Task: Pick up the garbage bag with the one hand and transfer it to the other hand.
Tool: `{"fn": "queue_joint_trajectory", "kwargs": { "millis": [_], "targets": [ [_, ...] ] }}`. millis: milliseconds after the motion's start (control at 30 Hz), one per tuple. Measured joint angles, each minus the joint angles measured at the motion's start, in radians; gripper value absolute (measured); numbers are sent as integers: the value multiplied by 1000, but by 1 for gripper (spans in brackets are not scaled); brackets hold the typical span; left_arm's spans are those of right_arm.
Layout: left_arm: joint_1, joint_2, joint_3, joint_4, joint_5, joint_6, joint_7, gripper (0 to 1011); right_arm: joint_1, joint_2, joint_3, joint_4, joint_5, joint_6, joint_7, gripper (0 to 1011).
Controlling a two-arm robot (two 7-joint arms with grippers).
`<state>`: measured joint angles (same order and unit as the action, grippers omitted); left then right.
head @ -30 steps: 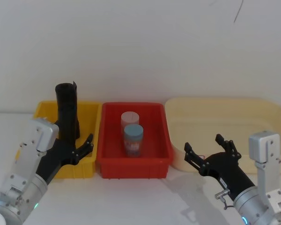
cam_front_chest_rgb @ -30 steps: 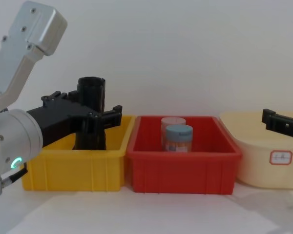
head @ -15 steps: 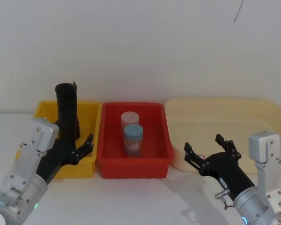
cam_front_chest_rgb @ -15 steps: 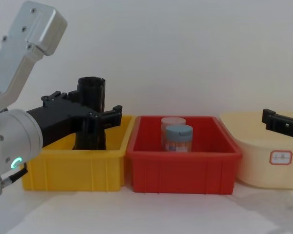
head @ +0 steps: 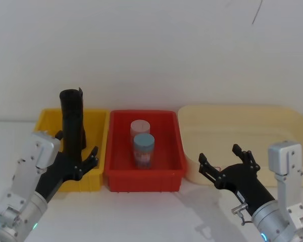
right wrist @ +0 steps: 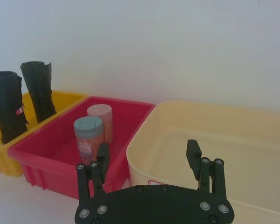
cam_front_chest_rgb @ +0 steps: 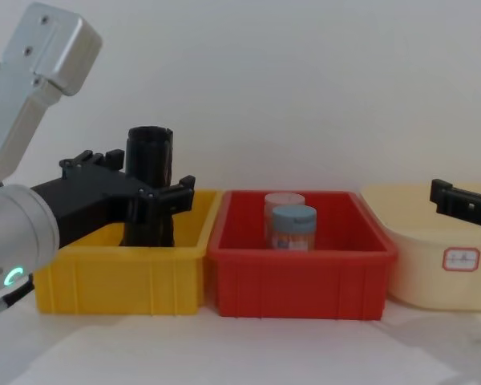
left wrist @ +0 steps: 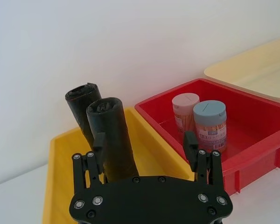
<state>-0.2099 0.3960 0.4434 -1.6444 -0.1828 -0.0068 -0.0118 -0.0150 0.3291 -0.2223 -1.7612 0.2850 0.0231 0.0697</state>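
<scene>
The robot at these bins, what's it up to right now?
The left gripper is reaching into the yellow bin, its fingers open on either side of the garbage bag, the nearer of two upright black rolls. It has not closed on it. The other roll stands just behind. The right gripper hovers open in front of the cream tub, holding nothing. The pickup is not yet done, and neither is the handover.
</scene>
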Motion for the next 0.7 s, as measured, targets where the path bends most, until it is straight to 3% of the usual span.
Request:
{"fn": "queue_joint_trajectory", "kwargs": {
  "millis": [700],
  "targets": [
    [15,-4,-54,38,-3,-64,6,1000,0,0,0,0,0,0,0,1002]
  ]
}}
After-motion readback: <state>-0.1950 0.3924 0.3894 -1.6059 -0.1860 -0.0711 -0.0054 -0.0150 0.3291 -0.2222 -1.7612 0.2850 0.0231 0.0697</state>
